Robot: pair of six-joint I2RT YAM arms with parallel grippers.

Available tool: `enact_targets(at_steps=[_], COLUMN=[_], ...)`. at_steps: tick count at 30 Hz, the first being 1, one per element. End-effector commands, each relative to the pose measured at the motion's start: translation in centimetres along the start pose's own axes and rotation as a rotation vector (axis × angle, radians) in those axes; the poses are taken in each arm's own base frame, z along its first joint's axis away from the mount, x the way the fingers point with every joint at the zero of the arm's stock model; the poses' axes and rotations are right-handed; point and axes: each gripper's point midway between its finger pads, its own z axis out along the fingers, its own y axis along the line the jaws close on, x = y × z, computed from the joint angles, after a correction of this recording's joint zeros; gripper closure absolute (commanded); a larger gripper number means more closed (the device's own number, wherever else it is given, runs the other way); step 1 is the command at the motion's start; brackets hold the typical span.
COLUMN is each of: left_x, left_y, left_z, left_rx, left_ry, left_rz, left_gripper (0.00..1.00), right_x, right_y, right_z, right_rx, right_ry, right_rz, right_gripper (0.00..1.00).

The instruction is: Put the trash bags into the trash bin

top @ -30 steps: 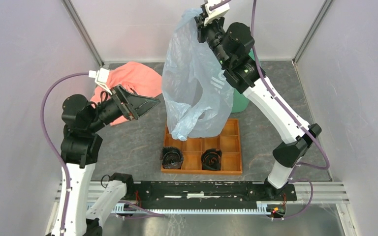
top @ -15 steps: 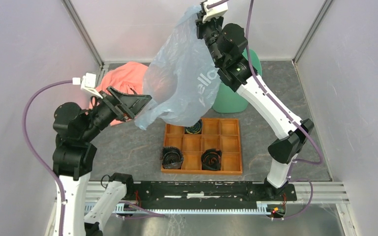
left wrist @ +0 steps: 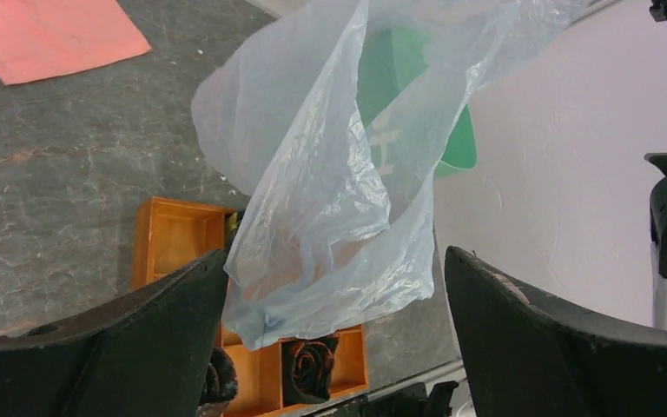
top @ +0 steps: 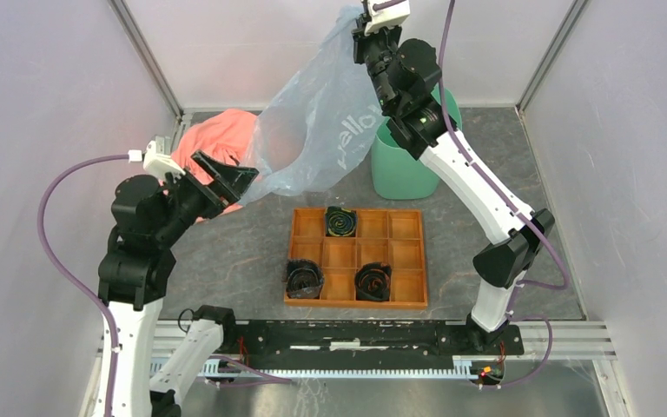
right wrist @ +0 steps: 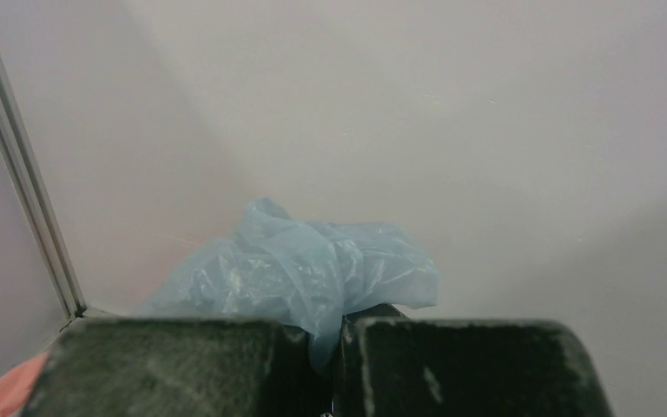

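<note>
Dark grey, stone-veined tabletop [top: 226, 252], enclosed by pale lilac-white wall panels [top: 43, 104] with aluminium corner posts [top: 148, 56]; a metal rail [top: 356, 334] runs along the near edge. A salmon-pink cloth [top: 217, 139] lies behind and left of the left gripper [left wrist: 336, 252], whose jaws are spread wide. The lower corner of the trash bag [top: 321, 130] hangs in the gap between them, and contact with either finger cannot be determined. The bag stretches up and rightward from that gap to the right gripper [right wrist: 340, 334], raised high by the back wall, with its fingers [right wrist: 452, 365] pressed together on a bunched fold of the pale blue film. Below the span, ahead and right of the left gripper, sits an orange-brown wooden tray [top: 404, 261] holding three black coiled rolls [top: 340, 221], one in the rear row and two in the front. The mint-green trash bin [top: 399, 169] stands upright beneath the right gripper, just behind the tray. The bag is not inside it. Compared with half a second earlier, the bag has swung leftward and off the tray, fully uncovering the rear roll and more of the bin. A second earlier it hung straight down over the tray's rear compartments, and the left gripper has since shifted slightly left.
</note>
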Motion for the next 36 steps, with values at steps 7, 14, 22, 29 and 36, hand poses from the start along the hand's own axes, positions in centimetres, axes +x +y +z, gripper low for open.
enact_targets(at_steps=[7, 14, 22, 29, 36], left_x=[1.5, 3.1, 3.3, -4.8, -10.0], left_y=[0.8, 1.0, 0.9, -3.1, -12.3], left_z=[2.8, 5.2, 5.7, 4.6, 3.8], left_rx=[0.027, 0.085, 0.125, 0.155, 0.468], left_ry=[0.055, 0.119, 0.11, -0.146, -0.228], left_rz=[-0.085, -0.15, -0.13, 0.097, 0.164], left_gripper=[0.01, 0.02, 0.43, 0.97, 0.98], right_x=[-3.0, -3.8, -4.3, -7.5, -11.6], right_y=[-1.5, -1.5, -1.7, -2.5, -5.2], right_z=[-0.5, -0.7, -1.0, -3.9, -7.4], right_rx=[0.022, 0.017, 0.014, -0.039, -0.022], right_ry=[-0.076, -0.095, -0.098, -0.146, -0.179], right_rz=[0.036, 0.053, 0.056, 0.04, -0.061], right_gripper=[0.99, 0.99, 0.99, 0.99, 0.99])
